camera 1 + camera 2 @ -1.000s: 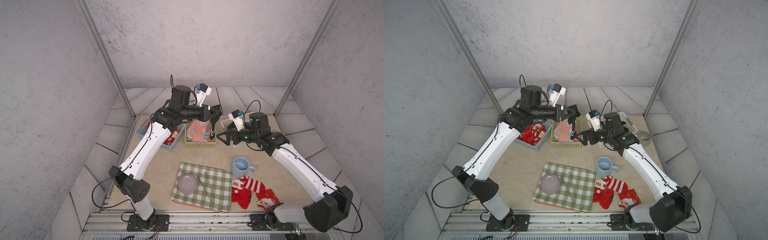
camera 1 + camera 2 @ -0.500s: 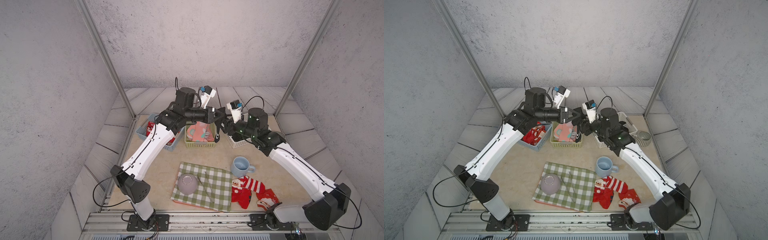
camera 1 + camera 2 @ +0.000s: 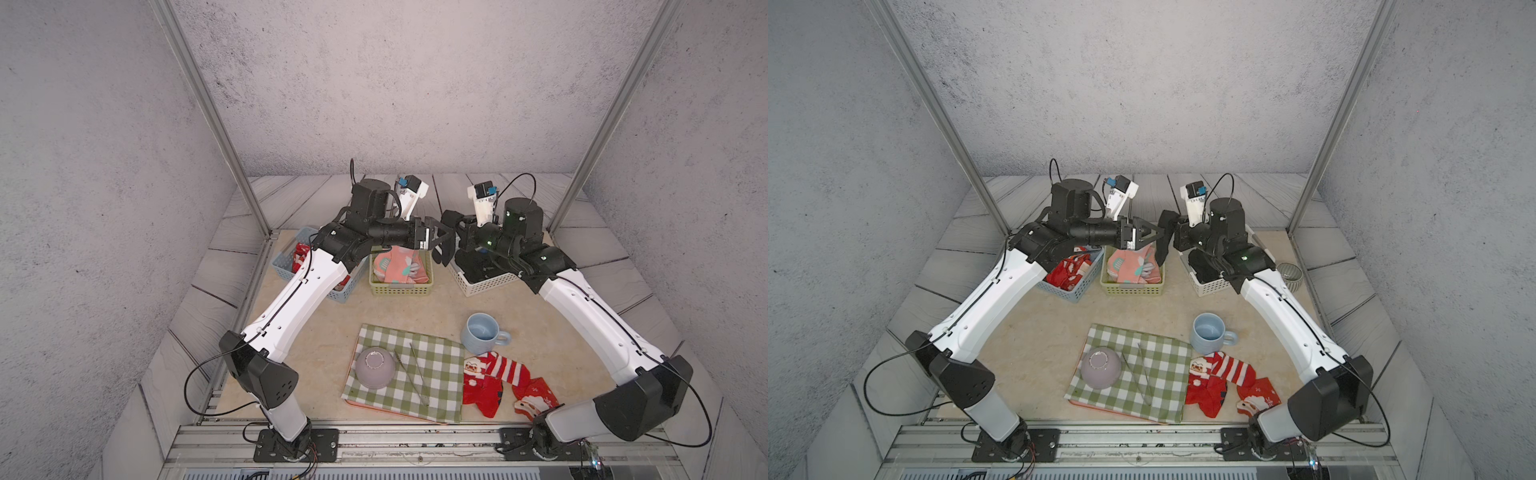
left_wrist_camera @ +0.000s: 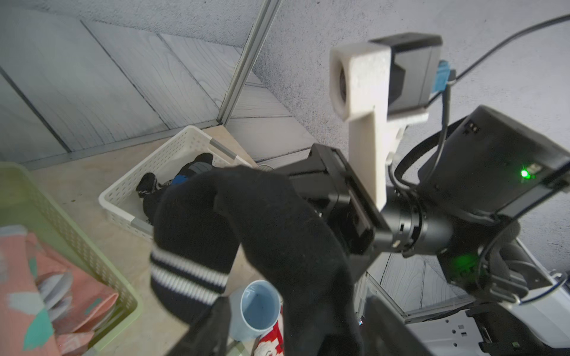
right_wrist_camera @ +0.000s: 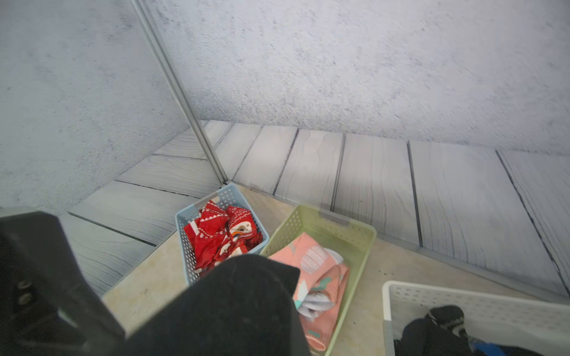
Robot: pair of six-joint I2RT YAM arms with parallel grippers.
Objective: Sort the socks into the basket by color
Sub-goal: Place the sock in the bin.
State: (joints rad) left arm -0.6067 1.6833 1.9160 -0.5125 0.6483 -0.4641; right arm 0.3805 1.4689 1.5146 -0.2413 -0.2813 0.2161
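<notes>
The right gripper [image 3: 1170, 227] is squeezing the soft, floppy black sock [image 4: 246, 234] near its fold; the left gripper [image 3: 1156, 239] is gaping open.

The left arm [image 3: 299, 297] and right arm [image 3: 590, 316] have white shells, black joints and black cables [image 4: 444, 117]. Each wrist carries a white camera bracket [image 4: 365, 129] with a blue plug [image 4: 440, 77].

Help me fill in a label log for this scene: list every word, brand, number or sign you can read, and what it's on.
No text can be read anywhere.
White camera mount on the right arm: possible small print, too small to read.
Red socks: cartoon figures and snowflakes, no letters.
Black sock: stripes only.
</notes>
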